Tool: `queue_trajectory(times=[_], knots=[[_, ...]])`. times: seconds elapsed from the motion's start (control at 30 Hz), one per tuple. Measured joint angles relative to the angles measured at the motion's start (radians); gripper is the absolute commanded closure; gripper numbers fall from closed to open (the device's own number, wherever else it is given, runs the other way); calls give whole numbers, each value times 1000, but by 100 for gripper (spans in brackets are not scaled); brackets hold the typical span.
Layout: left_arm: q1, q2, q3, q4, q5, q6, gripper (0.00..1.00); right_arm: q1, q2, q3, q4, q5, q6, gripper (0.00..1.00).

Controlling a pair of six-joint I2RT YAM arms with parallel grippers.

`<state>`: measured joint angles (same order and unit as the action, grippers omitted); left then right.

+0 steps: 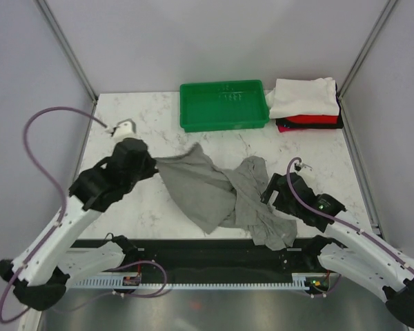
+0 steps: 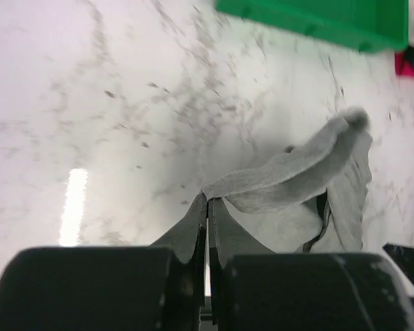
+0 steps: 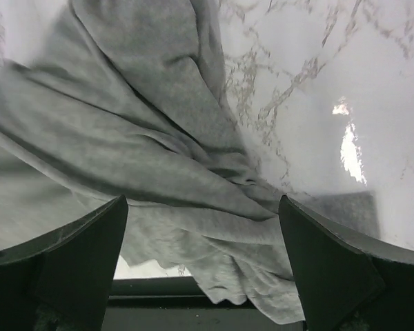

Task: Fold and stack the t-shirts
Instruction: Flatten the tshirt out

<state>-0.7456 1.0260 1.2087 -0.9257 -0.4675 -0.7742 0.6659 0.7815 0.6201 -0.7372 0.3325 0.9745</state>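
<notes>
The heather-grey t-shirt (image 1: 221,193) lies crumpled across the middle of the marble table, its lower part hanging over the near edge. My left gripper (image 1: 152,164) is shut on the shirt's left edge; in the left wrist view the jaws (image 2: 212,201) pinch a fold of grey cloth (image 2: 290,172). My right gripper (image 1: 268,192) is open, its fingers (image 3: 83,248) spread wide just above the bunched grey cloth (image 3: 159,152) at the shirt's right side. Folded white (image 1: 303,96), red (image 1: 314,119) and black shirts sit stacked at the far right.
A green plastic tray (image 1: 224,105) stands at the back centre, beside the folded stack. The table's near edge and a black rail (image 1: 214,252) run below the shirt.
</notes>
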Motion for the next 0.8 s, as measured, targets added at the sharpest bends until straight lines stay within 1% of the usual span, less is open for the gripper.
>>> queue_trajectory(times=[0.07, 0.13, 0.27, 0.3, 0.37, 0.4, 0.47, 0.53, 0.6, 0.63, 0.8], knots=[[91, -113, 3, -35, -40, 45, 98, 1, 30, -31, 24, -33, 5, 2], [144, -158, -10, -63, -64, 80, 98, 13, 87, -48, 50, -71, 7, 4], [182, -162, -91, -95, -77, 114, 98, 67, 211, -60, 96, -115, 7, 16], [189, -159, -115, -102, -77, 121, 98, 75, 220, -62, 104, -122, 7, 20], [203, -160, -145, -120, -78, 134, 98, 85, 233, -68, 126, -136, 8, 24], [210, -163, -149, -124, -78, 140, 98, 87, 240, -70, 138, -140, 6, 28], [226, -172, -150, -127, -83, 158, 98, 90, 258, -74, 154, -150, 6, 30], [243, -181, -149, -127, -86, 172, 98, 99, 272, -79, 160, -151, 6, 37], [261, -186, -147, -126, -90, 188, 98, 112, 270, -96, 166, -150, 15, 40], [269, -187, -146, -126, -90, 194, 98, 116, 264, -108, 172, -148, 21, 43], [286, -187, -146, -115, -83, 211, 98, 120, 279, -129, 188, -134, 25, 100]])
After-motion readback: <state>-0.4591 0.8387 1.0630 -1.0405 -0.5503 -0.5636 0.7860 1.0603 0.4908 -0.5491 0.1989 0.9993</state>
